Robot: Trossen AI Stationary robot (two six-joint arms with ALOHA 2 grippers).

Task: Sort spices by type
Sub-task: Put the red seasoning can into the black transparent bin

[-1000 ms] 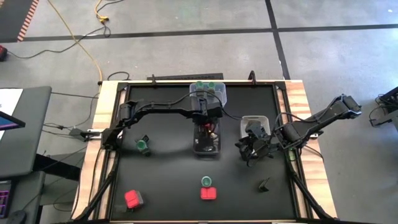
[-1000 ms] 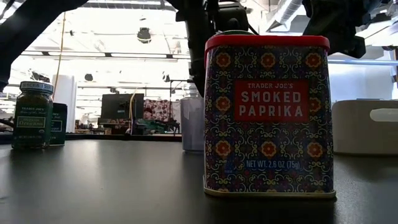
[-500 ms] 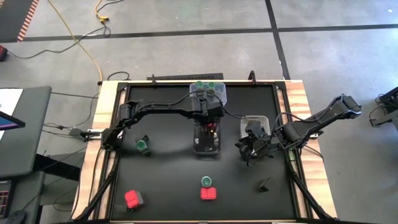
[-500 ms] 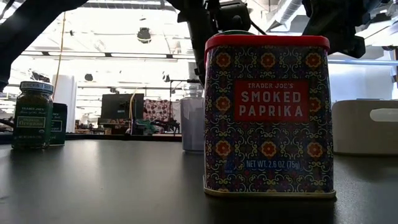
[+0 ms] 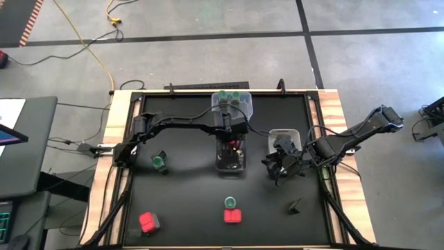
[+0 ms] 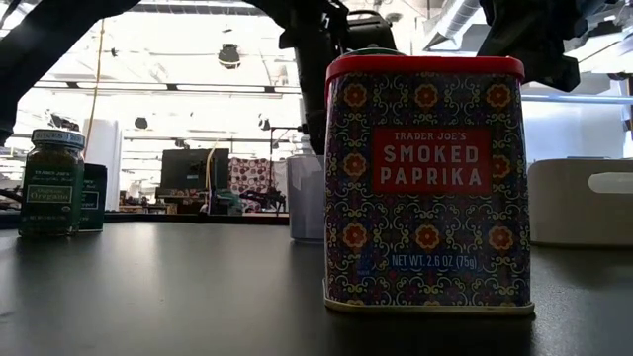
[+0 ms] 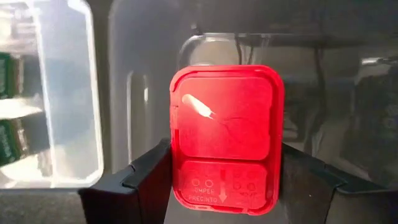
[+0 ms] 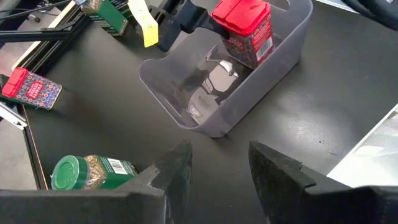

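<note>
Two dark arms reach over the black desk (image 5: 187, 201), the biggest thing here. The left arm stretches to the middle tub (image 5: 230, 154), a clear plastic bin at the desk's centre; its left hand (image 7: 227, 177) is clenched on a red-lidded paprika tin (image 7: 227, 137) held just over that tub. Beyond it, at the far edge, a second clear tub (image 5: 232, 103) holds green-lidded jars. To the right a smaller clear tub (image 5: 284, 139) sits just beside the right hand (image 5: 281, 167), which hangs well above the desk with fingers parted and nothing between them.

Loose on the desk: a green-lidded jar (image 5: 159, 162) lying to the left, a red tin (image 5: 148, 222) at the near left corner, another red tin (image 5: 232, 216) near centre with a green-lidded jar (image 5: 230, 202) just behind it, and a small dark container (image 5: 295, 205) at the near right.

From desk level the near red tin reads "TRADER JOE'S SMOKED PAPRIKA, NET WT. 2.6 OZ (75g)". The jar on the left there carries a Trader Joe's label; the rest of its wording is too small to read.
</note>
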